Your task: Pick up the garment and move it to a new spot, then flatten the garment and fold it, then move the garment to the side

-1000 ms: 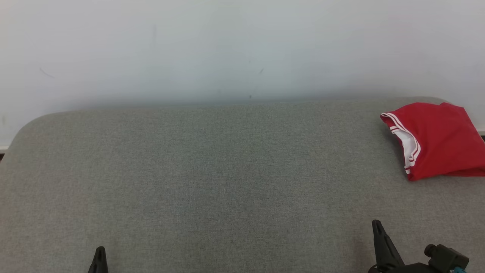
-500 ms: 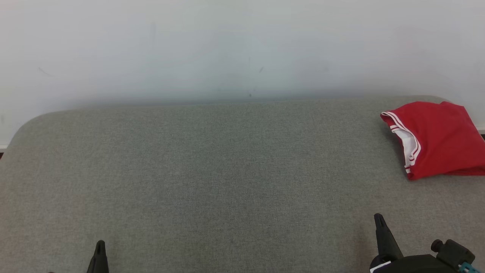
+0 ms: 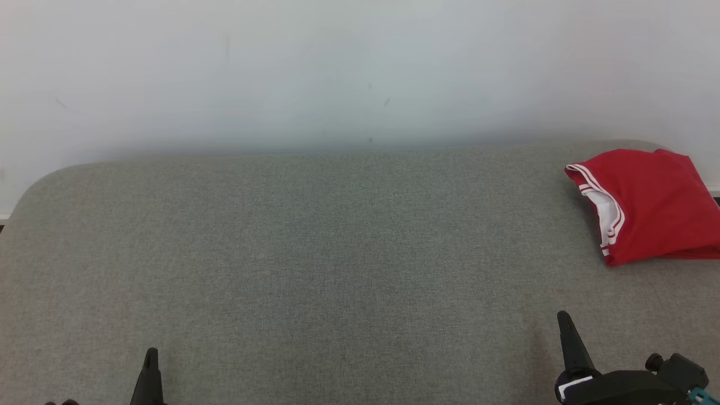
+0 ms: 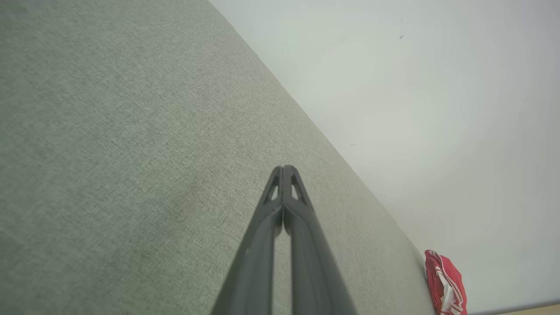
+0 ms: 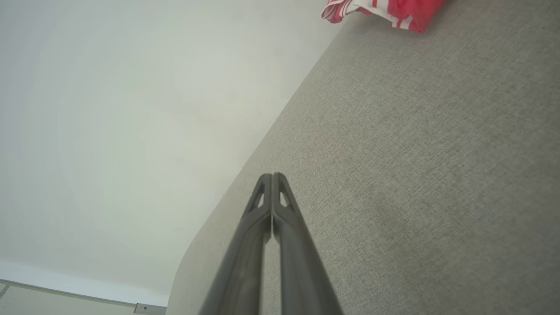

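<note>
There, the red garment (image 3: 652, 202) lay at the far right corner of the table (image 3: 337, 253); the left gripper (image 3: 151, 360) and right gripper (image 3: 565, 326) hung near its front edge, both closed on nothing.

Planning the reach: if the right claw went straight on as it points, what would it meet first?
The right claw aims over the grey surface at the white wall, probably; depth is unclear. The red garment lies off to the side.
</note>
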You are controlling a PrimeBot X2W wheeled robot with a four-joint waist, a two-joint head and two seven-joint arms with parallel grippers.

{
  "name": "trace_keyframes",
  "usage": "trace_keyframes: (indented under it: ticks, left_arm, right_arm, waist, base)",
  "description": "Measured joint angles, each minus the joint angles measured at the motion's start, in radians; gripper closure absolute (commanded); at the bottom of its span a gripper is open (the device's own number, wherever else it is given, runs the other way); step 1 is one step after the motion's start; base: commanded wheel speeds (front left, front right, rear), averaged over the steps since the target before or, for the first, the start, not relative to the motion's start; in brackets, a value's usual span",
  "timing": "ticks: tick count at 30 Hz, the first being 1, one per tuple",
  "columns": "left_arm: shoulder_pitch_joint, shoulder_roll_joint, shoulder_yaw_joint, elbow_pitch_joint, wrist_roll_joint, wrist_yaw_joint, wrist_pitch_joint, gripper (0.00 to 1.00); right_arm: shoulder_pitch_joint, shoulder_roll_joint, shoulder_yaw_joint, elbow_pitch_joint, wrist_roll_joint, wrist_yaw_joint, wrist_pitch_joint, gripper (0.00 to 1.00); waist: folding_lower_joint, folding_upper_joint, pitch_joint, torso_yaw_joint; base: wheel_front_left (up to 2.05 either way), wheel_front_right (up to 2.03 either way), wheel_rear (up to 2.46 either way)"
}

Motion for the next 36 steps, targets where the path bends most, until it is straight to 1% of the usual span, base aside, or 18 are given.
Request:
trace_keyframes:
  ticks: [12,36]
  left_arm:
    - [-0.021,-0.008,0.009,0.001,-0.139,-0.007,0.034,1.0]
    - [-0.059,-0.02,0.021,0.003,-0.359,-0.017,0.087,1.0]
  right_arm:
    - [-0.02,0.007,-0.015,-0.001,0.125,0.0,0.035,1.0]
    - [-0.047,0.019,-0.041,-0.002,0.331,0.0,0.09,1.0]
  waist:
    - [0.0,0.0,0.004,-0.001]
    - [0.0,0.0,0.01,-0.003]
  base:
    - [0.0,0.0,0.0]
    - [0.0,0.0,0.0]
